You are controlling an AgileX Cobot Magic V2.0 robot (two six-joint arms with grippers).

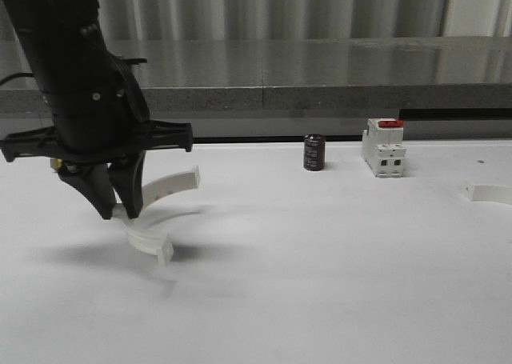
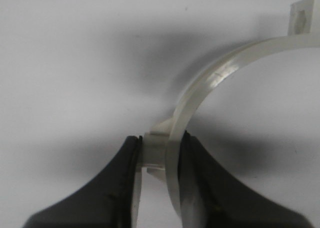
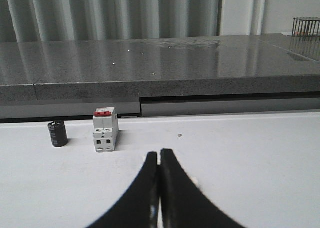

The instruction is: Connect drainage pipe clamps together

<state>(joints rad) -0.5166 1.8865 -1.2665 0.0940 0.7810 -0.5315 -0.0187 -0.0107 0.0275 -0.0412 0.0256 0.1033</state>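
My left gripper (image 1: 120, 214) hangs over the left of the table, shut on one white drainage pipe clamp (image 1: 164, 188). In the left wrist view its fingers (image 2: 120, 188) pinch the clamp's band (image 2: 210, 80) and a side lug, and the arc curves away to a flat end tab (image 2: 303, 16). The other clamp (image 1: 490, 193) lies at the table's right edge, partly cut off. My right gripper (image 3: 159, 153) sits well above the table with its jaws pressed together. A thin white strip shows between them, and a white bit of clamp (image 3: 193, 179) peeks out beside them.
A small black cylinder (image 1: 314, 153) (image 3: 57, 133) and a white breaker with a red top (image 1: 382, 148) (image 3: 105, 130) stand at the back of the white table (image 1: 320, 284). Behind them runs a grey stone ledge (image 1: 320, 68).
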